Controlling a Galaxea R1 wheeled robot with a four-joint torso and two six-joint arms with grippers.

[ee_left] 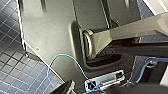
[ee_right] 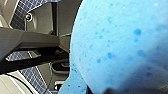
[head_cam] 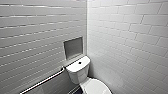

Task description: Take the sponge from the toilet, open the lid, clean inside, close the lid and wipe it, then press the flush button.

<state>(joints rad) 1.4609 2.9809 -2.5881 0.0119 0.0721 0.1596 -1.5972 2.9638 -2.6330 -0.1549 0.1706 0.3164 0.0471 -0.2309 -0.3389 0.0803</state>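
The white toilet [head_cam: 77, 71] stands in the tiled corner, low in the head view. Its tank carries a dark round flush button [head_cam: 79, 62] on top. The white oval lid [head_cam: 96, 87] lies down over the bowl and is cut off by the picture's lower edge. The bright blue sponge [ee_right: 120, 45] shows very large and close in the right wrist view, with my right gripper [ee_right: 117, 91] shut on it. My left gripper is open and holds nothing.
A metal grab bar [head_cam: 42, 81] runs along the left wall beside the tank. A grey recessed niche [head_cam: 73, 47] sits in the wall above it. White tiled walls close in on both sides. Dark blue floor tiles [ee_left: 12, 75] and a thin blue cable [ee_left: 57, 60] lie below my left wrist.
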